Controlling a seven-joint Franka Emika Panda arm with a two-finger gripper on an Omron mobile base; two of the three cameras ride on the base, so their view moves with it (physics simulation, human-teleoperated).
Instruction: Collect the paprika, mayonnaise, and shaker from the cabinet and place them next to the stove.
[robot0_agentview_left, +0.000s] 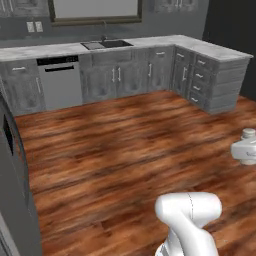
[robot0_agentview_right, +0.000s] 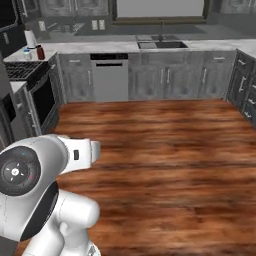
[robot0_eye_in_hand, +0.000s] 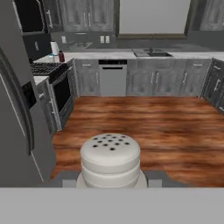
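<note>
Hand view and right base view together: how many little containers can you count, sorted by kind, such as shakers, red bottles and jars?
shaker: 1
dark red bottle: 1
blue-lidded jar: 1
Total: 3

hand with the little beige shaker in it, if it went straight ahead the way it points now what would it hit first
Probably nothing close: open wooden floor lies ahead, then the white dishwasher front far off, though depth is unclear.

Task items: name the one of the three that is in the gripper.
The shaker, its pale perforated top rising from the gripper; the paprika and the mayonnaise stand far off on the counter beside the stove.
</note>
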